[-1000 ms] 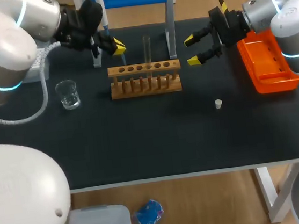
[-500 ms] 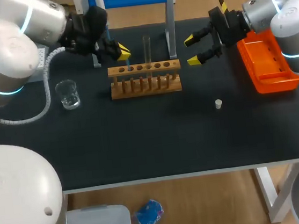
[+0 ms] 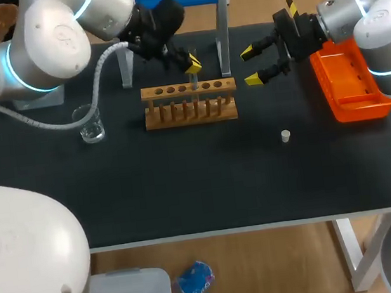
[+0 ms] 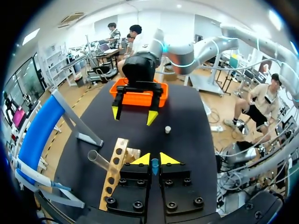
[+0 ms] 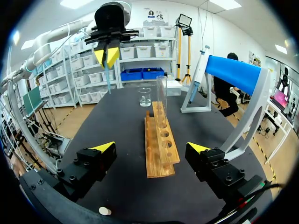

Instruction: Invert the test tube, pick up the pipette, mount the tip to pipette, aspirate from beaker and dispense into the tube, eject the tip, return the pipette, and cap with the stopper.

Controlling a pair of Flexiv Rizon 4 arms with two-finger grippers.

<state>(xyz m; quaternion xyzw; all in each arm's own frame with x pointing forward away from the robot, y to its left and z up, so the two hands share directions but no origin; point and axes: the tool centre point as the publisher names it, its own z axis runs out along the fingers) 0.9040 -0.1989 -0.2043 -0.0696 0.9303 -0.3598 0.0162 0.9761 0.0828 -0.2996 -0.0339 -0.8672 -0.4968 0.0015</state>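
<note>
My left gripper hangs above the wooden rack, shut on a small blue pointed piece that looks like the pipette tip. The piece points down below the yellow tips. The glass test tube stands upright in the rack, just beside and below this gripper. The pipette hangs on the blue stand behind the rack. The glass beaker sits left of the rack. The white stopper lies on the mat at the front right. My right gripper is open and empty, right of the rack.
An orange tray lies at the table's right edge, under my right arm. The blue stand's metal legs rise just behind the rack. Bare black mat stretches in front of the rack.
My left arm swung right from beside the blue stand to above the rack, carrying the blue piece. My right arm has not moved.
</note>
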